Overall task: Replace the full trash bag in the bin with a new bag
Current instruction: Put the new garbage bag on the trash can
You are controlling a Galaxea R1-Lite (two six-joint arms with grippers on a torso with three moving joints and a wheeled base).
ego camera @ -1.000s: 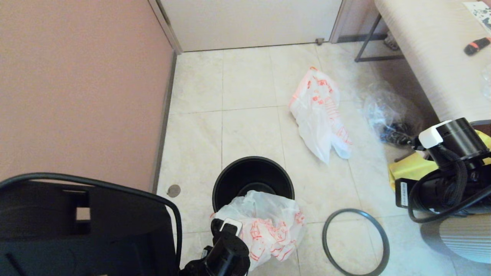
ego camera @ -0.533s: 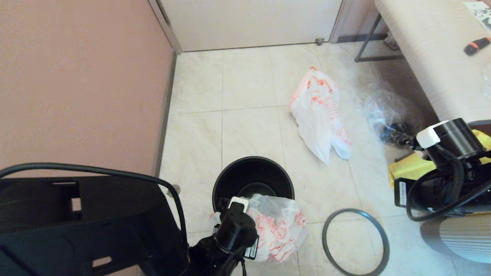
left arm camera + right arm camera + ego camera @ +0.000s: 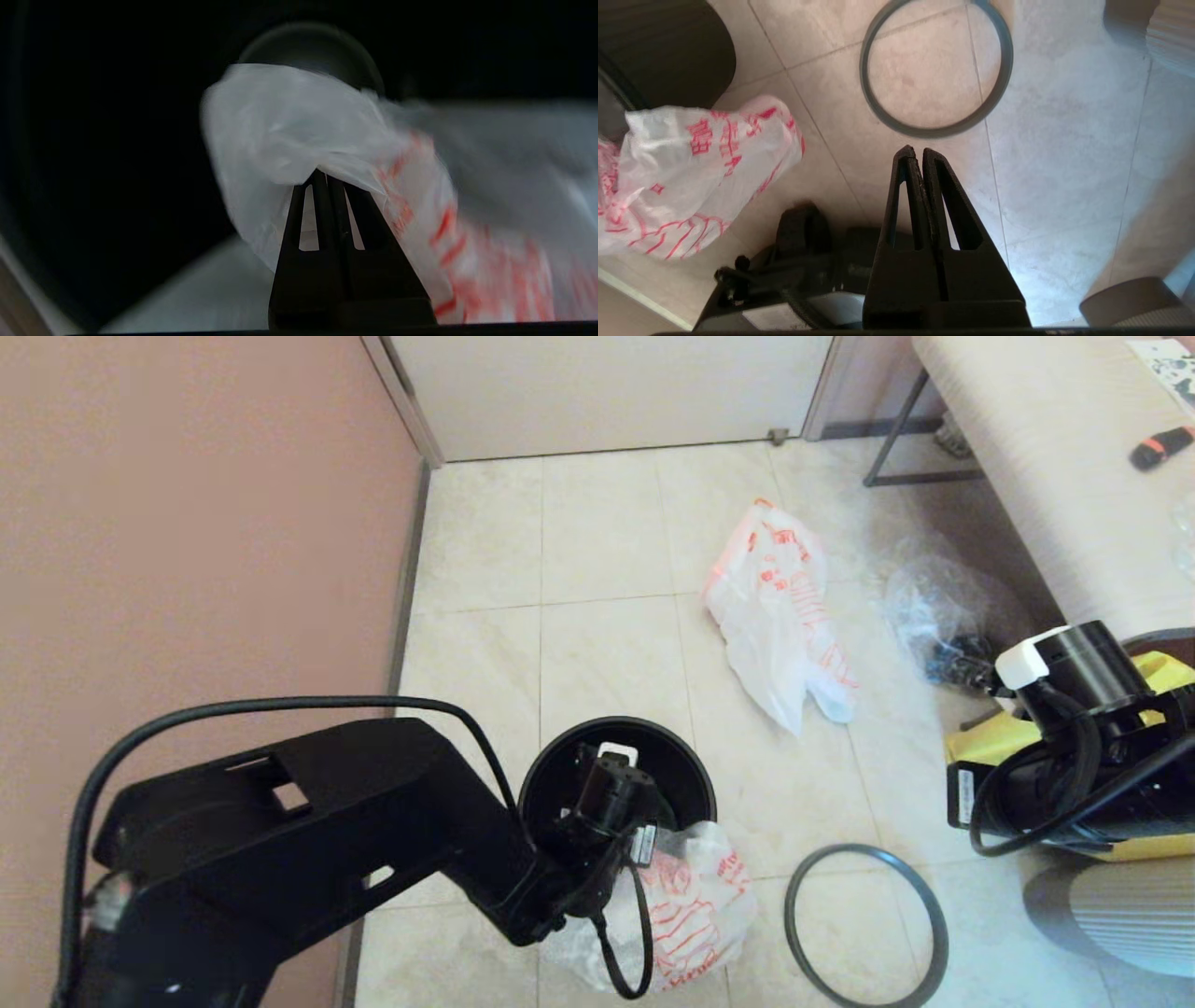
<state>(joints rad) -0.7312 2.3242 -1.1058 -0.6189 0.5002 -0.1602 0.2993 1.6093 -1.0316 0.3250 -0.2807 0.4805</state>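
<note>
mid-swap: crumpled white orange-printed new bag (image 3: 686,905) pinched by left gripper (image 3: 327,175), bulk on the floor tiles beside the small round black plastic bin (image 3: 560,775), corner over the bin's dark mouth.

probably not fitted yet. another limp white bag with pink-orange handles (image 3: 780,625) well apart on the floor, unfitted; dark grey hoop (image 3: 866,926) off the rim, near the held bag. right gripper (image 3: 916,154) closed, empty, above the hoop.

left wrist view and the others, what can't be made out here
- Left wrist view: motion blur smears the new bag's print; it cannot be read.
- Head view: the left gripper is hidden behind its own wrist over the bin.
- Head view: the hoop is cut off by the bottom edge.
</note>
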